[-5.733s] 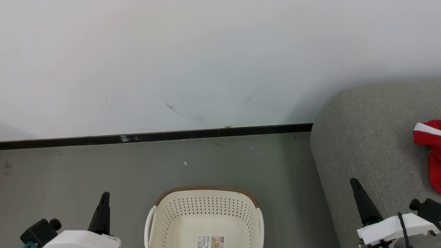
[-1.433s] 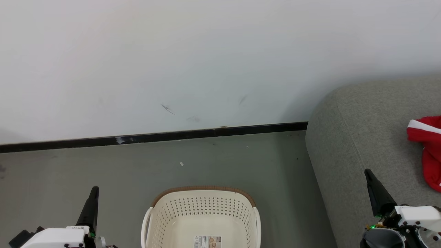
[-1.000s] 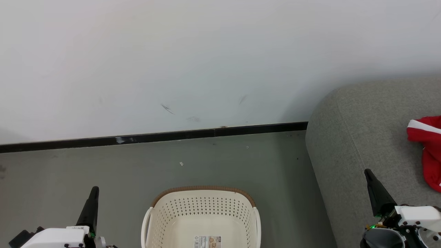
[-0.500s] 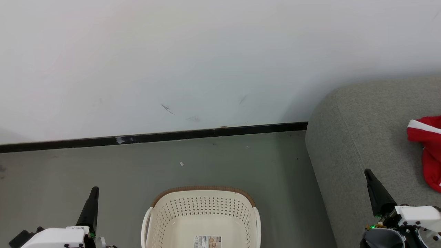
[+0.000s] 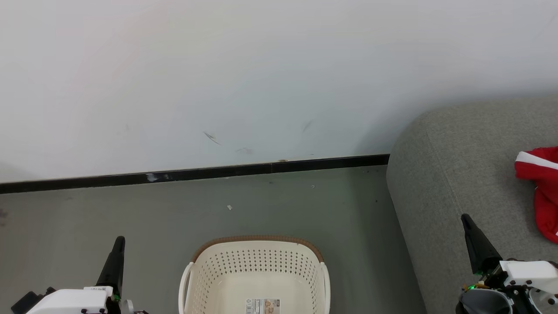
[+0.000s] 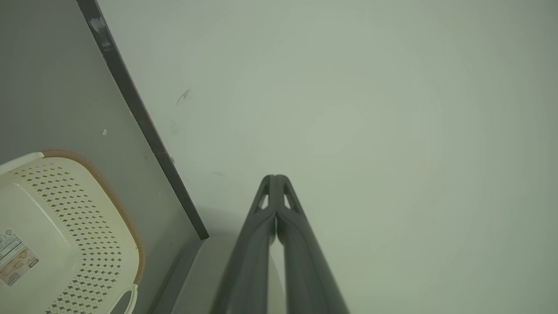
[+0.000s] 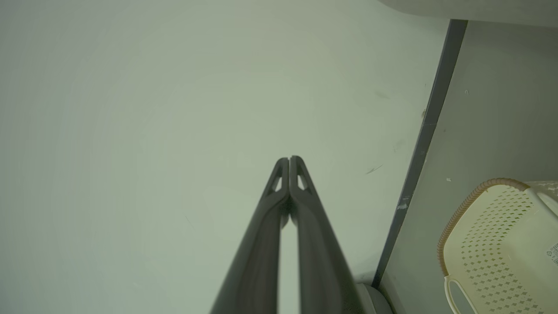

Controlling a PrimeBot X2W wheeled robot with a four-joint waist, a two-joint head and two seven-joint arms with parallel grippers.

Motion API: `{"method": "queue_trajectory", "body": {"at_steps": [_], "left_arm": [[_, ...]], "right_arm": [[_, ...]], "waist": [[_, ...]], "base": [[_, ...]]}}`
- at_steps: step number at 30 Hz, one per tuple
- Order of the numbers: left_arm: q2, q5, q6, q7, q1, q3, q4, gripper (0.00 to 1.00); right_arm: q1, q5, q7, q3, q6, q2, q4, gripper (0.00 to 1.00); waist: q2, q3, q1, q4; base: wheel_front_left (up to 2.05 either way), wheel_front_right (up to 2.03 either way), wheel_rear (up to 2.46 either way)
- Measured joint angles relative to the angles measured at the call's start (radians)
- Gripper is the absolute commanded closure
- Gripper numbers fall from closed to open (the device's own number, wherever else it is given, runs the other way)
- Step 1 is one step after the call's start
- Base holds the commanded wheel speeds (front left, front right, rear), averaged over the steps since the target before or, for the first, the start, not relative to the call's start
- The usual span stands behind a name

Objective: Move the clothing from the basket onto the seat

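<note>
Head view: laundry basket (image 5: 255, 279), visible part bare; red-and-white clothing (image 5: 540, 187) lies on grey sofa seat (image 5: 457, 174), right of basket | Left wrist view: left gripper (image 6: 275, 176) clenched, empty, basket alongside | Right wrist view: right gripper (image 7: 289, 158) clenched, empty | Advice: check basket's hidden near end before stopping.

Left tool (image 5: 119, 241) and right tool (image 5: 465, 218) are dark, tapered, white-wristed.

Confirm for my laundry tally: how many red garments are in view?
1, as far as I can tell: the clothing lies on the seat at the head view's right edge, cut off there, so more may be hidden. The basket holds none in its visible part.
</note>
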Motion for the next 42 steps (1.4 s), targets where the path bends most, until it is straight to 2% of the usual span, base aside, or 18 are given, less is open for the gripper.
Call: {"method": "queue_trajectory", "body": {"at_steps": [42], "left_arm": [[0.000,0.000,0.000,0.000,0.000,0.000,0.001,1.00]], "right_arm": [[0.000,0.001,0.000,0.001,0.000,-0.001,0.000,1.00]], "waist": [[0.0000,0.000,0.0000,0.000]], "base": [[0.00,0.00,0.00]]}}
